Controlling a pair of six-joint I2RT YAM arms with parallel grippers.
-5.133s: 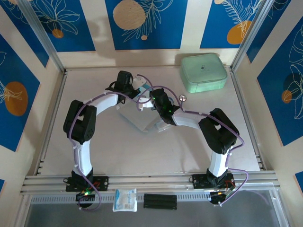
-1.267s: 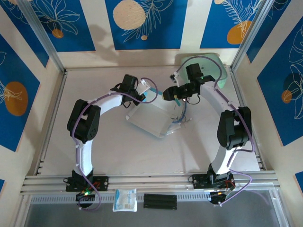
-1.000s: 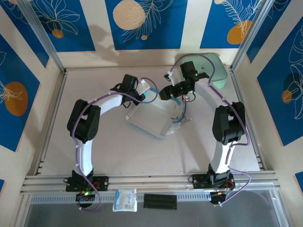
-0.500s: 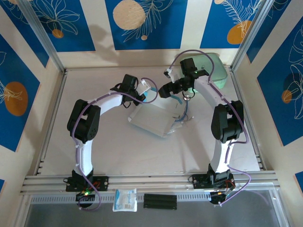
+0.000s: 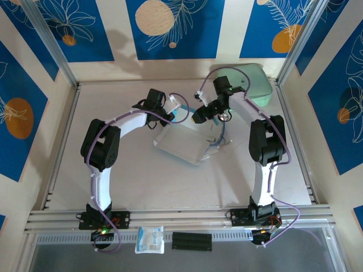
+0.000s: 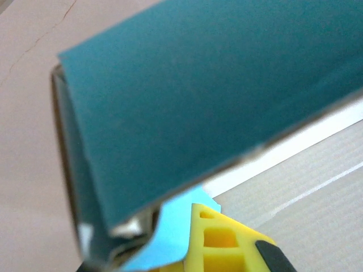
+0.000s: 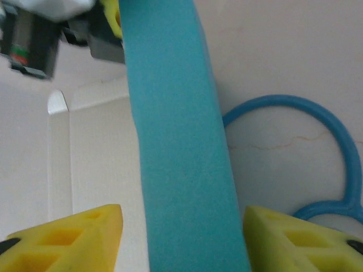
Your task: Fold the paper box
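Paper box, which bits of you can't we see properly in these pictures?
- Top view: the paper box's far edge is covered by the left gripper and right gripper.
- Left wrist view: its flap is against the lens and blurred; the yellow finger is cut off by the bottom edge.
- Right wrist view: the blue loop is cut off by the right edge; I cannot tell what it is.

paper box (image 5: 184, 141), half-folded, grey-white panel flat, blue flap raised
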